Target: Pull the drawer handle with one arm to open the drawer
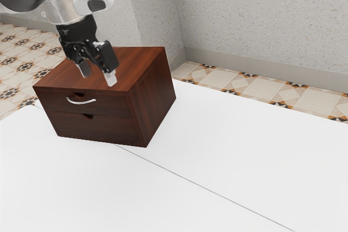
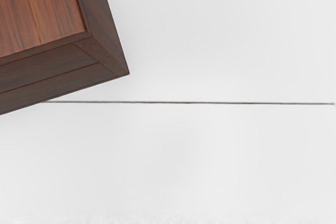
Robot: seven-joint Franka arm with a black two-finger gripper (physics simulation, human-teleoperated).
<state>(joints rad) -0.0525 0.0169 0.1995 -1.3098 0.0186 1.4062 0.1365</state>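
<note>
A dark wooden cabinet (image 1: 138,63) with two drawers stands on the white table. Its upper drawer (image 1: 109,105) carries a curved silver handle (image 1: 81,101) and sits flush with the front; the lower drawer (image 1: 92,126) is flush too. My black gripper (image 1: 98,73) hangs over the cabinet's top near the front edge, just above and to the exterior view's right of the handle, its fingers (image 1: 111,76) apart with nothing between them. In the wrist view a corner of the cabinet (image 2: 42,14) appears from above, beside bare table.
The white table (image 1: 228,150) stretches wide to the exterior view's right and toward the front, crossed by a thin seam (image 2: 189,103). Behind it lie a patterned tile floor (image 1: 261,88) and a grey wall.
</note>
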